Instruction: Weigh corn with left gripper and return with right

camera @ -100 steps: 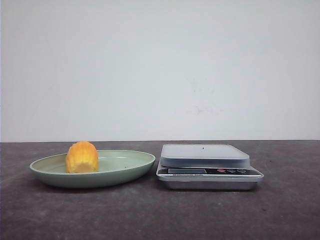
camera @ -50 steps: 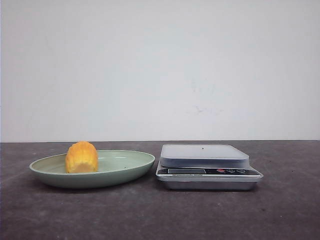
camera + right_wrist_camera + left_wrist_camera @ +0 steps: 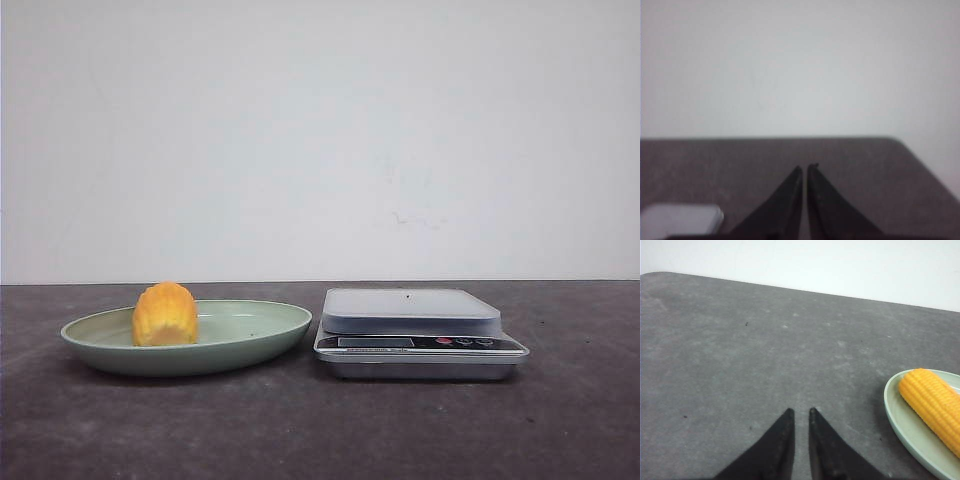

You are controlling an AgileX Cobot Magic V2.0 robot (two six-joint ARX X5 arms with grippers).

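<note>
Corn (image 3: 165,314), an orange-yellow ribbed cob, lies in our pale green shallow dish (image 3: 250,335) on the dark grey table (image 3: 300,430), its rounded end toward the front camera. Our silver kitchen scale (image 3: 420,335) sits just beside the dish; its markings are unreadable. Our left gripper (image 3: 800,415) and right gripper (image 3: 804,170) are closed, holding nothing.

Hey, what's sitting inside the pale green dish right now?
One ribbed orange-yellow corn cob lies in the shallow pale green dish, left of centre. The cob hides the patch of dish behind it.
</note>
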